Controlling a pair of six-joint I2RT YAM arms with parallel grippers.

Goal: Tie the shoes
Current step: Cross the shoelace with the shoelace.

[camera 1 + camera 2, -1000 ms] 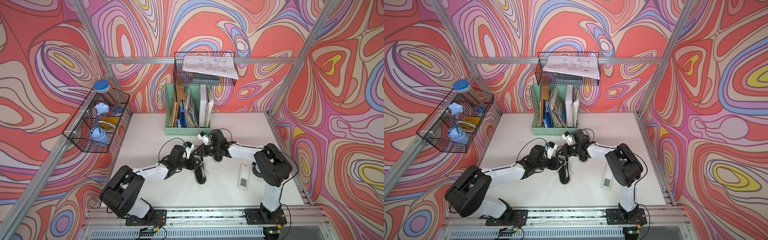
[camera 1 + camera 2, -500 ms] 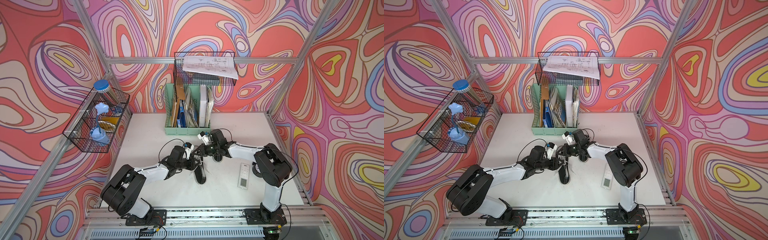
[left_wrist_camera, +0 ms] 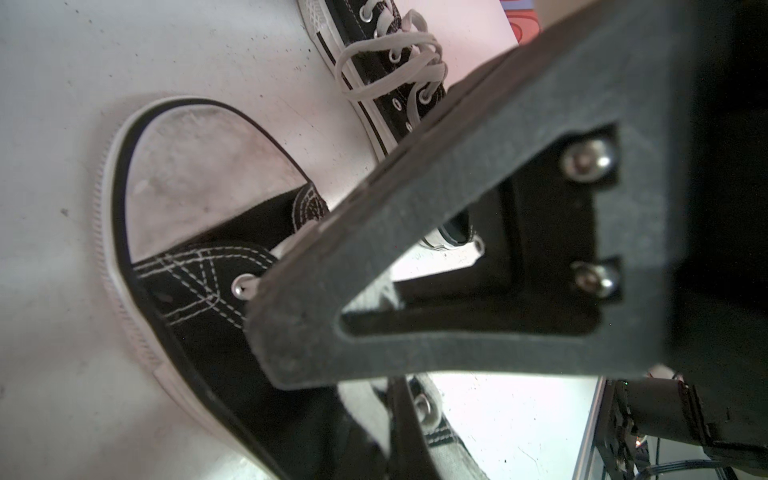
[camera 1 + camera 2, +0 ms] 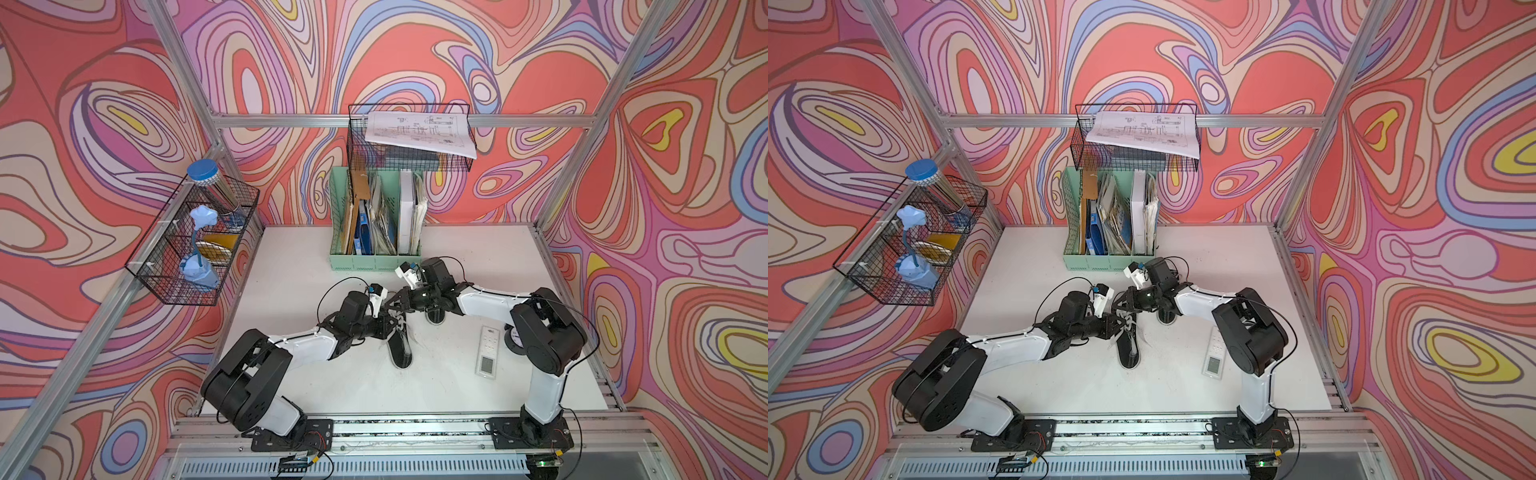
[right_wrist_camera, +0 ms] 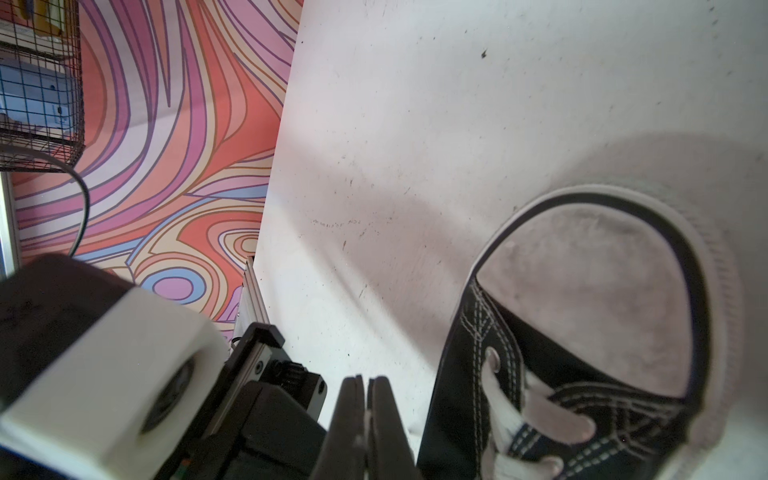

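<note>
White worktop (image 4: 291, 270) in a booth w/ swirl-pattern walls. Near shoe (image 4: 402, 351) is laid mid-worktop, long axis front-to-back, toe and lacing end pointed away from the robot base. Its lace (image 5: 505, 405) is seen crossed over the tongue, w/ loose strands at the far end.

Key relation: both tools are set right over that lacing end. Left tool (image 4: 1116, 327) is placed at the shoe's left side, pointed across the long axis. Right tool (image 5: 365, 382) is placed at the far-right side, close beside it. Neither arm can be called nearer.

- Left tool: pressed together. A white lace bit is seen at the tip in the left wrist view, so lace appears pinched.
- Right tool: fingers (image 5: 386, 415) pressed together w/ a thin white sliver between, prob. lace too.

Judged next: strands are to be drawn apart sideways, i.e. across the shoe axis, for the cross/knot.

2nd shoe (image 4: 435, 318) is set just beyond, partly under the right arm, apart from the near shoe. Loops are seen on its lace, but tied or not can't be told. Remote-like device (image 4: 487, 351) is laid to the right, near but apart from both tools.
</note>
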